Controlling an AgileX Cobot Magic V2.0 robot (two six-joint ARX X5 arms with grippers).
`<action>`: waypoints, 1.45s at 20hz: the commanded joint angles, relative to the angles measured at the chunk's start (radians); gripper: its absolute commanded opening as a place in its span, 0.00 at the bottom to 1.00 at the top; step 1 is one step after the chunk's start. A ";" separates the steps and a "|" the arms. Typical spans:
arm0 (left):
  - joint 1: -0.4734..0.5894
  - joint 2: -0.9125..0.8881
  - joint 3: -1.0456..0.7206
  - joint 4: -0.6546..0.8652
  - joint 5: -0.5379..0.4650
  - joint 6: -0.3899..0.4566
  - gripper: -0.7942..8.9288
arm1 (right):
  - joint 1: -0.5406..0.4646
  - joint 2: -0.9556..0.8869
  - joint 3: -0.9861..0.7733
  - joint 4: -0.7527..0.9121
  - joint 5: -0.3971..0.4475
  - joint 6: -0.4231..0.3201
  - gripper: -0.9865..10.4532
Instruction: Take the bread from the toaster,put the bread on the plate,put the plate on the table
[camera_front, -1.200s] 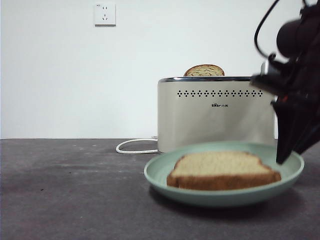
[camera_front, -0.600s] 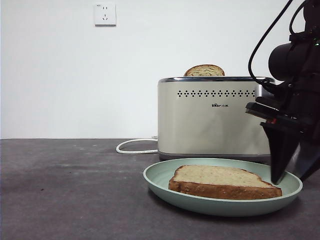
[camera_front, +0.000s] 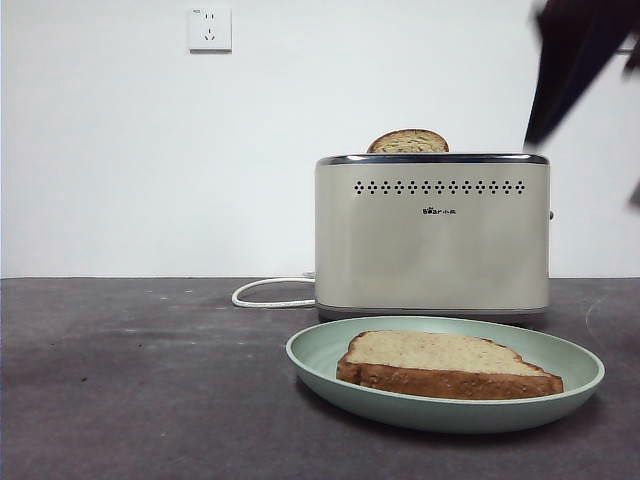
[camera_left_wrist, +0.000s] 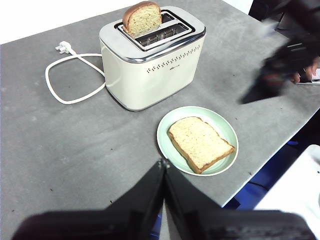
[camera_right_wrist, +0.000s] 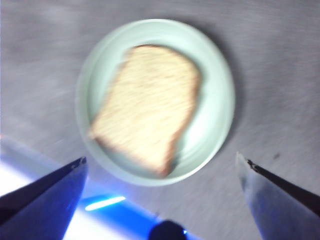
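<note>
The bread (camera_front: 445, 362) lies flat on the mint-green plate (camera_front: 320, 352), which rests on the dark table (camera_front: 120, 380) in front of the cream toaster (camera_front: 432, 235). A second slice (camera_front: 408, 141) stands in the toaster's slot. My right gripper (camera_right_wrist: 161, 159) is open and empty, high above the plate (camera_right_wrist: 220, 75) and bread (camera_right_wrist: 150, 110). One of its fingers (camera_front: 560, 70) shows blurred at the front view's top right. My left gripper (camera_left_wrist: 163, 163) is shut and empty, raised well off the plate (camera_left_wrist: 167, 122) and the toaster (camera_left_wrist: 150, 70).
The toaster's white cord (camera_front: 270, 292) lies coiled on the table to its left, with the plug (camera_left_wrist: 64, 47) at its end. The plate sits close to the table's edge (camera_left_wrist: 260, 165). A wall socket (camera_front: 210, 28) is on the white wall.
The plate with the bread came down onto the table. My right gripper let go of its right rim, opened and rose fast to the top right.
</note>
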 joint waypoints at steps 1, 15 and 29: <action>0.003 -0.003 -0.001 0.001 -0.001 0.011 0.07 | 0.030 -0.160 -0.006 -0.093 -0.032 -0.016 0.50; 0.003 -0.003 -0.001 -0.032 -0.001 0.011 0.07 | 0.136 -0.563 -0.006 -0.355 -0.082 -0.015 0.07; 0.003 -0.003 -0.001 -0.048 -0.001 0.011 0.07 | 0.136 -0.564 -0.006 -0.355 -0.076 -0.011 0.09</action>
